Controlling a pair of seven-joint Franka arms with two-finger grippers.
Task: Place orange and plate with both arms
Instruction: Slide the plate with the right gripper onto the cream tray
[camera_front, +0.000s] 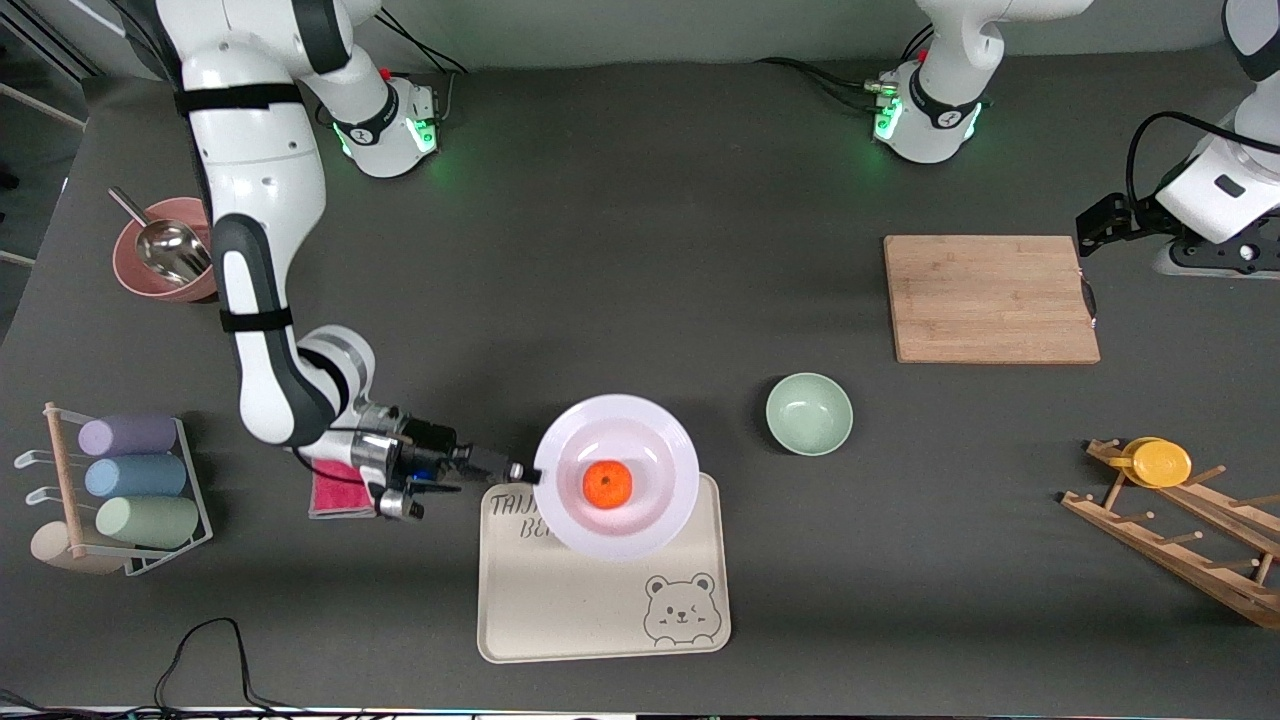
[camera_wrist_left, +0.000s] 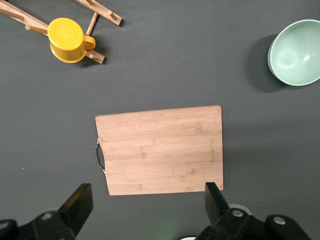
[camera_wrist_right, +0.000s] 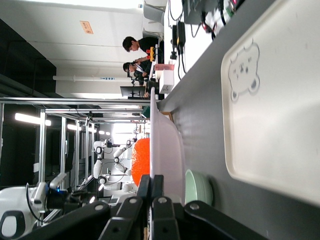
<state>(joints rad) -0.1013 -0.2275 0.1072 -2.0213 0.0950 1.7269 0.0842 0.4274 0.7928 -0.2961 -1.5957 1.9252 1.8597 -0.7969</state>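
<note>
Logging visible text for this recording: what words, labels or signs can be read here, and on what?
"TAI..." over "BE...": printed on the tray, the rest hidden under the plate.
Small logo on each arm base: too small to read.
Orange sign on the room wall: blurred, unreadable.
Faint mark on the cutting board: unreadable.

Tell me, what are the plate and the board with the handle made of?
The plate looks like smooth plastic or glazed ceramic: glossy, pale lilac-white; hard to say which. The board looks like bamboo or wood: tan jointed strips with matte grain, plus a small metal handle.
</note>
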